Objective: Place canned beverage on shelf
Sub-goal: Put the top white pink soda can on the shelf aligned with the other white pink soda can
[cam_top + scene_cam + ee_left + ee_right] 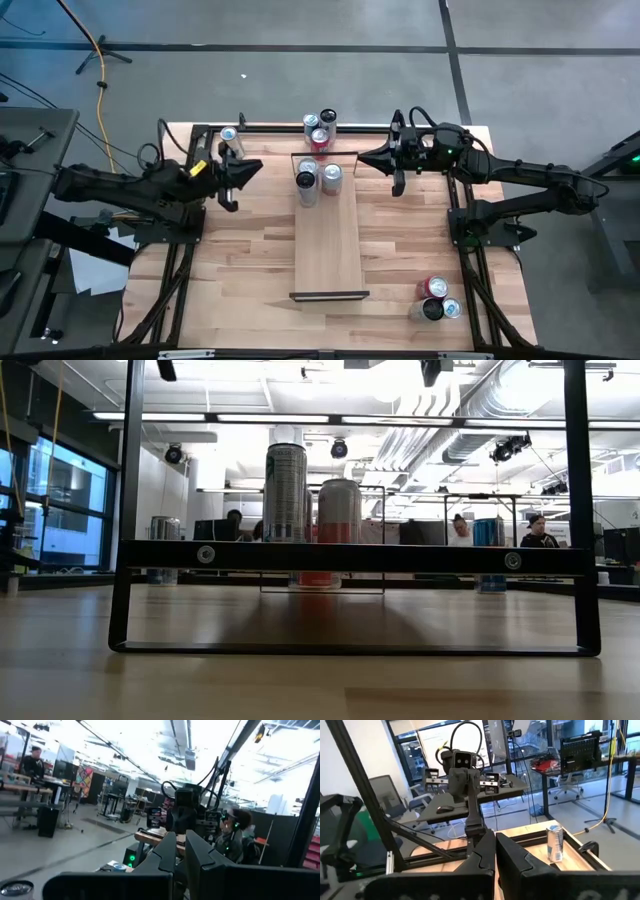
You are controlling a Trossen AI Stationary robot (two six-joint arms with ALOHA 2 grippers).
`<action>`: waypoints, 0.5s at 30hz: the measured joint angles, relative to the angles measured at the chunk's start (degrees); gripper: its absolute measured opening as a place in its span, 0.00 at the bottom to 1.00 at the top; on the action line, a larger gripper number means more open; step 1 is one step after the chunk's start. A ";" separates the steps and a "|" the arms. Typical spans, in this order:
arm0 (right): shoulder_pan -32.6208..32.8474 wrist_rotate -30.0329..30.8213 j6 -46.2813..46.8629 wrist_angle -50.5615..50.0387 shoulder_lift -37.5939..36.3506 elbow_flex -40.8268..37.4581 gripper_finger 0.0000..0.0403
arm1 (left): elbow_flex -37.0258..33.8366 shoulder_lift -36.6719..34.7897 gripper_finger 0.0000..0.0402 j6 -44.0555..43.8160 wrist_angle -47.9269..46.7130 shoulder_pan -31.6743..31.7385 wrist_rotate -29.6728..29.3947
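Note:
The shelf [327,235] is a long pale plank with a black rail [350,557] at each short end, lying on the tabletop. Three cans stand upright on its far end, among them a tall silver one [306,183] [286,490] and a red one [331,178] [339,510]. My left gripper [258,167] [181,836] is shut and empty, left of the shelf's far end. My right gripper [362,157] [493,836] is shut and empty, right of the shelf's far end. Both point toward each other across the shelf.
Three cans [320,128] stand at the table's far edge behind the shelf. One silver can [229,138] [554,842] stands at the far left by my left arm. Three cans [435,300] stand at the near right. People sit in the room beyond.

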 joint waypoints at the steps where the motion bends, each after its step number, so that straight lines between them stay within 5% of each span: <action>1: 0.01 -0.32 -0.34 0.00 0.00 0.00 0.00 | 0.41 0.09 0.00 -0.40 -0.87 0.06 0.00; 9: 0.02 -4.37 0.04 0.51 0.00 0.00 0.00 | 10.95 2.55 0.00 5.54 -20.20 0.48 0.51; 15: 0.02 -4.48 3.16 3.09 0.00 0.00 0.00 | 12.66 0.82 0.00 9.23 -20.74 1.93 3.07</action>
